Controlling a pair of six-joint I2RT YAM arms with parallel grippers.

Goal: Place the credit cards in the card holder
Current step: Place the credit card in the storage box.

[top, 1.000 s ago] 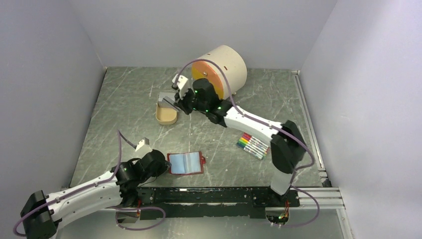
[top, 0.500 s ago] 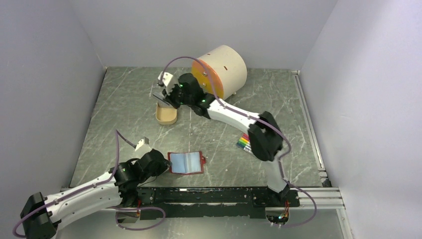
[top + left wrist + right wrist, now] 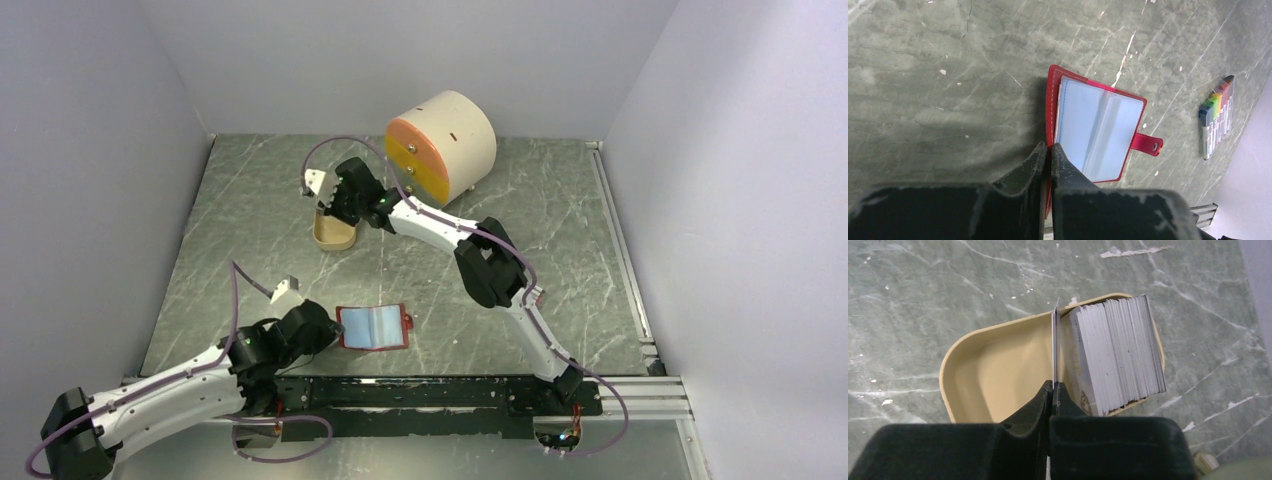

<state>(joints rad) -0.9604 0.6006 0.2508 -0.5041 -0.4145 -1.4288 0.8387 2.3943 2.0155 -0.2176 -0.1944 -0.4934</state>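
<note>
Right gripper (image 3: 1052,386) is clamped on a single credit card (image 3: 1054,340), held edge-on just above the tan tray (image 3: 983,365), beside the stack of cards (image 3: 1118,355) standing on edge in the tray's right half. Left gripper (image 3: 1049,148) is closed, and appears to pinch the near red edge of the card holder (image 3: 1098,127). The holder lies open on the table near the arm bases, pale blue pockets up, well apart from the tray. To do this step well, I judge the card should go down into the tray and be let go there. A card should later meet a pocket mouth edge-first while the left grip pins the holder. Count: one card in the jaws, one stack too dense to count, one holder, one tray, one pack of markers (image 3: 1215,117), one round drum (image 3: 450,140).
</note>
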